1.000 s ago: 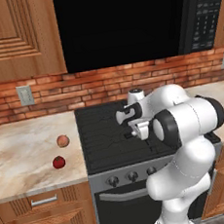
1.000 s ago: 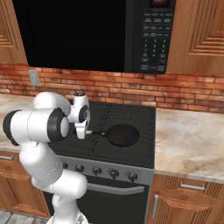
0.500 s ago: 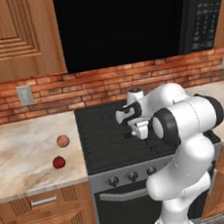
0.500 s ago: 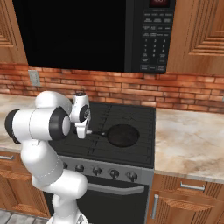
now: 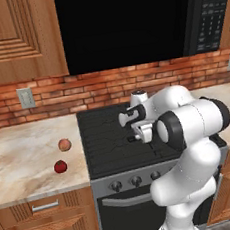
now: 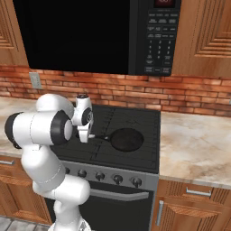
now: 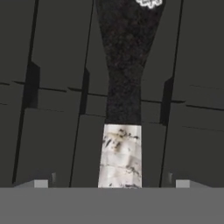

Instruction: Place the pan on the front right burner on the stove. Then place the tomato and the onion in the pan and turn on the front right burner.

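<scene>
A: Your gripper (image 7: 112,183) is spread wide. In the hand view the two small fingertips (image 7: 40,183) stand well apart on either side of the pan handle, neither touching it. Nothing held.

B: Where's the handle relative to the jaws?

A: Right between them. You see the silvery-white stretch nearest the hand, then the thin black part running up and widening toward the pan body. Black grate bars lie underneath.

B: And the pan itself?

A: The small round shallow black frying pan (image 6: 127,139) sits flat on the front right burner (image 6: 135,152) of the wide black-topped steel-front stove (image 6: 113,173), handle pointing left toward your gripper (image 6: 85,135). The hand points down over the handle end.

B: Left base view?

A: Gripper (image 5: 139,134) sits low over the cooktop (image 5: 110,142); the arm's white body covers the pan there.

B: Produce?

A: Both on the marble bench (image 5: 22,167) left of the stove. The small tan-pink onion (image 5: 64,144) lies farther back, the small shiny red tomato (image 5: 60,166) nearer the front edge, the two near each other but apart. Both well apart from the pan.

B: Knobs?

A: Row of dark round knobs (image 6: 117,179) along the stove front, above the oven handle bar (image 6: 119,195). You can't tell their settings.
</scene>
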Available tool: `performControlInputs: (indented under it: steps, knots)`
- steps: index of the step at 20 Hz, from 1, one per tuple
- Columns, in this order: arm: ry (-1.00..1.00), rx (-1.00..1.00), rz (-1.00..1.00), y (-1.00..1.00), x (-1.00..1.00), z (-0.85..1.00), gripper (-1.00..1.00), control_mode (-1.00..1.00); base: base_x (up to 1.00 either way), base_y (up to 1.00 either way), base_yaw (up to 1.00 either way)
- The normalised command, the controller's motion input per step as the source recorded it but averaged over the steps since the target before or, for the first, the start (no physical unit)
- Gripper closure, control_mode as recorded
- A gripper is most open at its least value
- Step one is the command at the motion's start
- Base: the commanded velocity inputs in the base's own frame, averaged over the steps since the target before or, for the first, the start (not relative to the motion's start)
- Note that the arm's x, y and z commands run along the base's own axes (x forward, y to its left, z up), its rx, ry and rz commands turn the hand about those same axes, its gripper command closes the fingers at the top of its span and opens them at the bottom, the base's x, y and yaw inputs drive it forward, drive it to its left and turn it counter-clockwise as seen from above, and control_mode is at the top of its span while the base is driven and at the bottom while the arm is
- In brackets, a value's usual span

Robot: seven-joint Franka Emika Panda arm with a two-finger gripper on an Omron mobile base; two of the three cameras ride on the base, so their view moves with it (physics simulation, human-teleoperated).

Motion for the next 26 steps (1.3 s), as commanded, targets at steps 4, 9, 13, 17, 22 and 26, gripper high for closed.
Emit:
performControlInputs:
  steps: [4, 9, 13, 17, 22, 26]
  knots:
    - [-0.02, 0.00, 0.00, 0.00, -0.12, 0.32, -1.00, -1.00, 0.00, 0.00, 0.00]
    - [-0.03, 0.00, -0.01, 0.00, -0.19, 0.39, -1.00, -1.00, 0.00, 0.00, 0.00]
    - [-0.01, 0.00, 0.00, 0.00, -0.17, 0.26, -1.00, -1.00, 0.00, 0.00, 0.00]
    - [0.00, 0.00, 0.00, 0.00, -0.17, 0.28, -1.00, -1.00, 0.00, 0.00, 0.00]
    - [0.00, 0.00, 0.03, 0.01, -0.15, 0.35, -1.00, -1.00, 0.00, 0.00, 0.00]
    - [0.00, 0.00, 0.06, 0.04, -0.09, 0.36, -1.00, -1.00, 0.00, 0.00, 0.00]
